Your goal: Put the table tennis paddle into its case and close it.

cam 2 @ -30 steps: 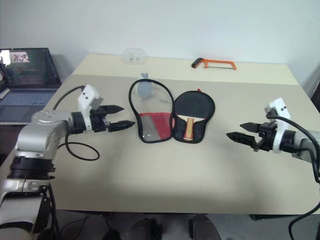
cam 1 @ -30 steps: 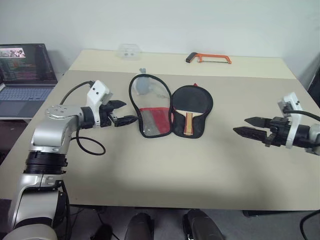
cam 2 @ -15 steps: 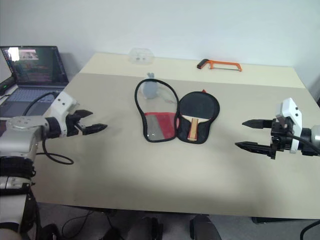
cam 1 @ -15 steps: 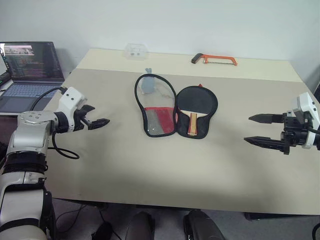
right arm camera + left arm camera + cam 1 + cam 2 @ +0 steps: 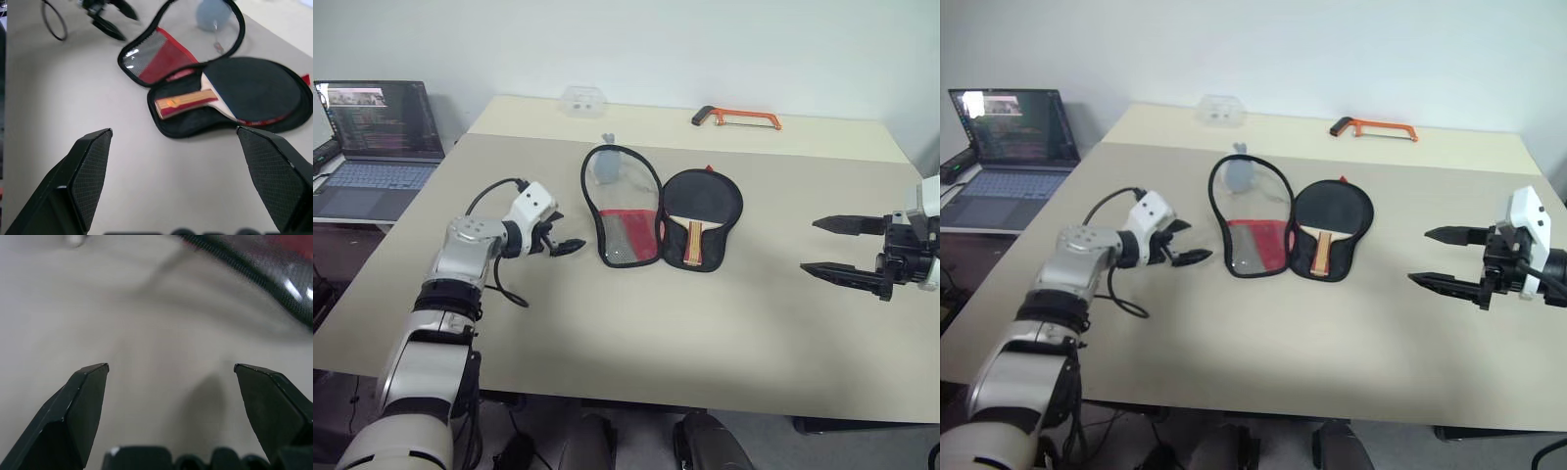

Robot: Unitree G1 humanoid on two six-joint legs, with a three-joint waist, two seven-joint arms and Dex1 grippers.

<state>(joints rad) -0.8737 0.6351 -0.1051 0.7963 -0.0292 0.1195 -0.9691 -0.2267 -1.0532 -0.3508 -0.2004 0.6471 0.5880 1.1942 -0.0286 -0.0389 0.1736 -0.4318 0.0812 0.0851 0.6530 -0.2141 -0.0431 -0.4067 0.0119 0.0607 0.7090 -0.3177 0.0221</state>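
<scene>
A black blade and striped light wooden handle are noted on the table tennis paddle (image 5: 689, 220); black fabric with a red panel on the case (image 5: 628, 210); orange on the hacksaw (image 5: 736, 118).

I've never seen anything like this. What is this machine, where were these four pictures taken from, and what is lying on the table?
It is a humanoid robot with two arms, each ending in a two-fingered end effector. Two pictures come from cameras in its head, looking down over the table. The other two come from cameras on its wrists, looking along the black fingers.

On the table lies an open case with the table tennis paddle resting in its right half. At the far edge are an orange hacksaw and a small clear box. A laptop sits on a side desk.

The left end effector and the right end effector are both open and hold nothing.
</scene>
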